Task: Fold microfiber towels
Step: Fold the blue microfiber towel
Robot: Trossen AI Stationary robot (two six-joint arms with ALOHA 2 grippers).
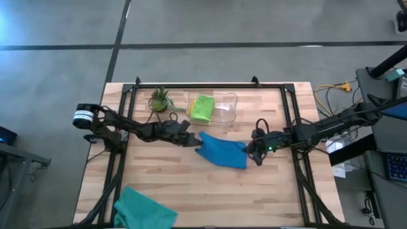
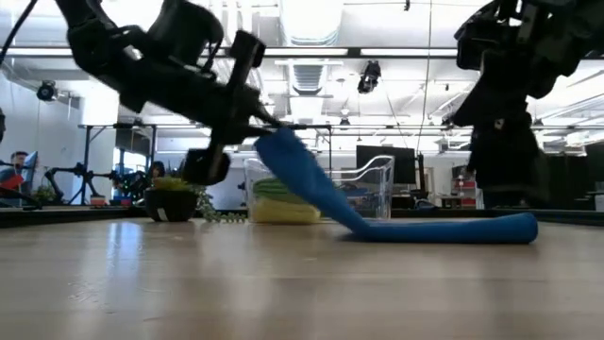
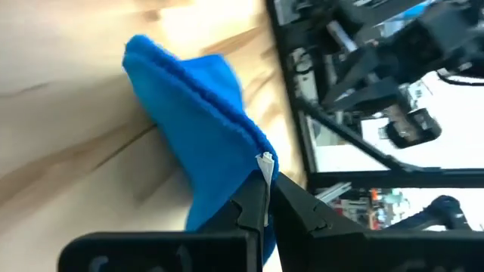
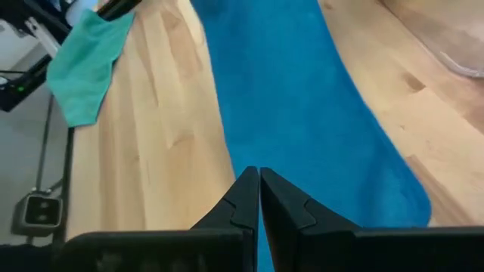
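The blue towel (image 1: 221, 151) lies mid-table, with its left end raised. My left gripper (image 1: 196, 141) is shut on that raised end (image 2: 276, 144). From there the towel slopes down, and its right part (image 2: 453, 229) rests on the table. My right gripper (image 4: 259, 181) is shut over the towel's right end (image 1: 243, 154). The teal towel (image 1: 143, 210) lies crumpled at the near left edge and also shows in the right wrist view (image 4: 87, 64). The lime green towel (image 1: 203, 108) sits in the clear bin on top of the yellow one (image 2: 283, 212). My left gripper pinches the blue towel's hemmed edge by its white tag (image 3: 264, 161) between its two fingertips. It comes at the edge slanting from the table's left. That end is lifted clear and the rest trails down to the table. My right gripper's shut fingertips (image 4: 246, 189) stand over the towel's right end. They do not touch it.
The clear plastic bin (image 1: 227, 108) and a small potted plant (image 1: 160, 100) stand at the far edge. A black frame (image 1: 289, 95) runs around the table. Bare wood lies between the blue towel and the near edge.
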